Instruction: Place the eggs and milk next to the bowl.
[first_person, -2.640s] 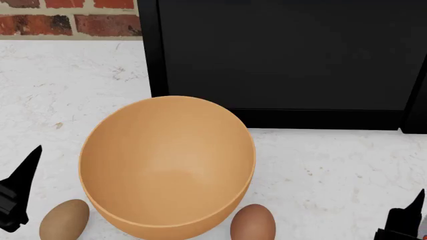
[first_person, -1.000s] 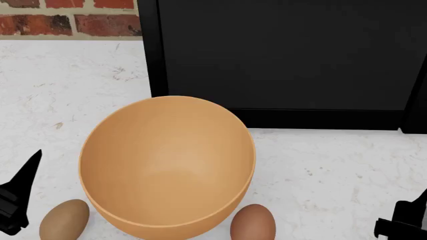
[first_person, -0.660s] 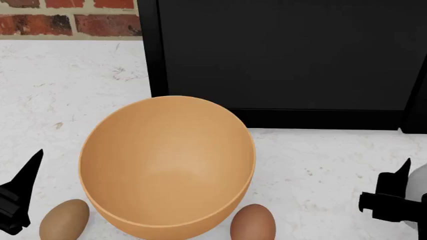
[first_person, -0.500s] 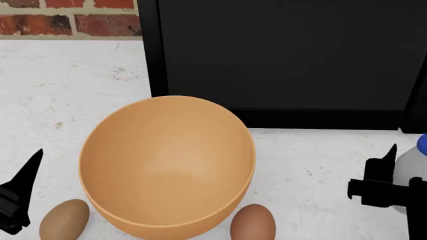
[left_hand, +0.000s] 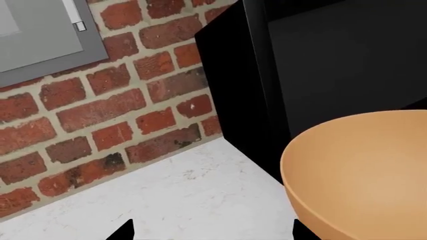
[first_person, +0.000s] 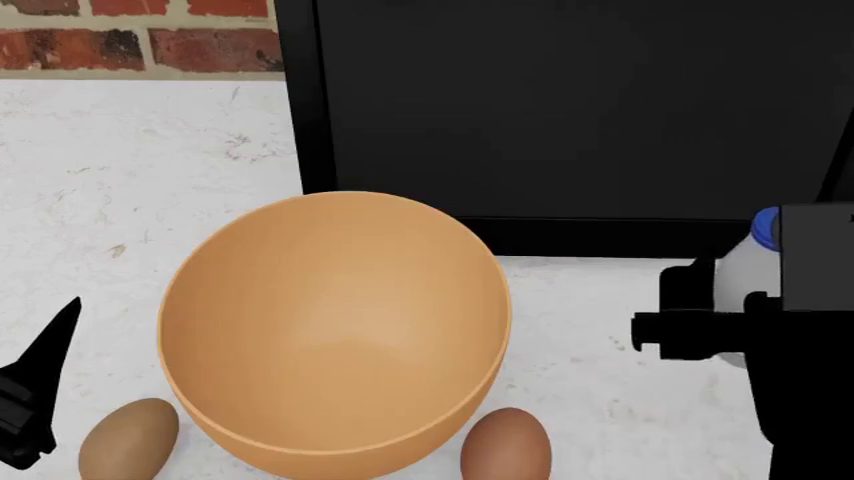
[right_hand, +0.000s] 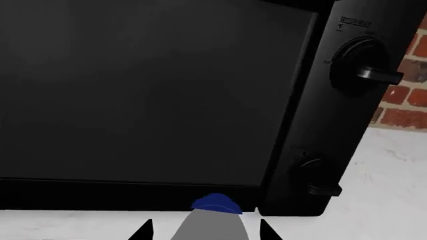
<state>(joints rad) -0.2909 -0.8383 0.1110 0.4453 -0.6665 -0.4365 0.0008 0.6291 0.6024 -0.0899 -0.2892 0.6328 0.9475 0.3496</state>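
The right gripper (first_person: 714, 325) held the milk (first_person: 742, 290), its jaws pinched on the white bottle body at the right edge of the head view, to the right of the bowl (first_person: 334, 335) and apart from it. In the right wrist view the blue cap (right_hand: 215, 204) and grey-white bottle shoulder rose at the bottom centre of the frame between the two dark fingertips (right_hand: 143, 231). Whether the bottle touched the white countertop (first_person: 134, 180) could not be told.

The left gripper (first_person: 30, 410) sat at the lower left corner of the head view, where only a single pointed black finger showed. In the left wrist view two dark tips (left_hand: 121, 231) stood well apart at the bottom edge, with nothing between them, so the jaws were spread and empty.

The bowl occupied the centre-left of the head view, resting on the countertop. The tan egg (first_person: 128, 440) lay at lower left, just beside the bowl's rim and near the left gripper. The redder egg (first_person: 506, 445) lay at bottom centre, just beside the bowl's lower right side.

A black oven (first_person: 561, 110) filled the upper right of the head view behind the bowl; its knobs (right_hand: 363, 70) appeared at upper right in the right wrist view. A brick wall (left_hand: 100, 110) ran behind the countertop.
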